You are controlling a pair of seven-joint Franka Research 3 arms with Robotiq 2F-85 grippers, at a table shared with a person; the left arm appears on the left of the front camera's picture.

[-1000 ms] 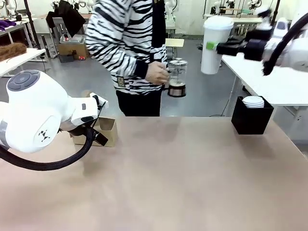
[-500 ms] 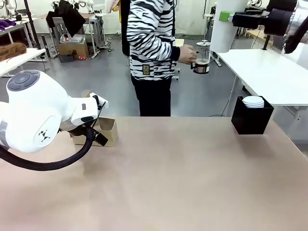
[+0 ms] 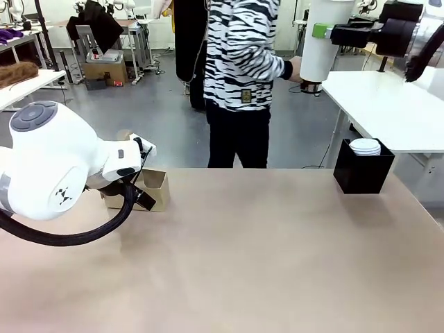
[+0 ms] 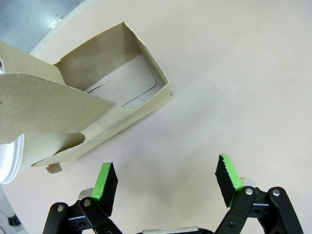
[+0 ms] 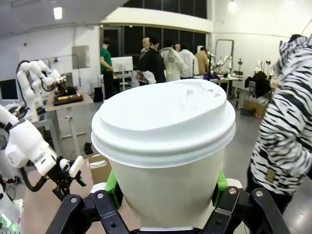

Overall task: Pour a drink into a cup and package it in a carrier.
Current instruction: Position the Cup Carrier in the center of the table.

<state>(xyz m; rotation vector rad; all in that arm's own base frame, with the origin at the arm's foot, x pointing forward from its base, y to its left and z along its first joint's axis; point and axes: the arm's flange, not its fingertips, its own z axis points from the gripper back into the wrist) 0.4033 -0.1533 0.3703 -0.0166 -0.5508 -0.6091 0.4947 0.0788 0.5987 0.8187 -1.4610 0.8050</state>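
Front: I see my right pincer (image 3: 321, 31) high at far right, clamped on the white cup (image 3: 326, 52). The carrier (image 3: 154, 189) sits left on the counter (image 3: 277, 250).
Left wrist: my left pincer (image 4: 165, 178) is apart, near the carrier.
Right wrist: the lidded cup is gripped.

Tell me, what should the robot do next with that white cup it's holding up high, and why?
Probably keep the cup held up and still while the left gripper goes to the carrier. The right gripper is shut on the cup, its lid on, high at the far right, while the carrier sits at the left with an empty compartment, by the open left gripper.
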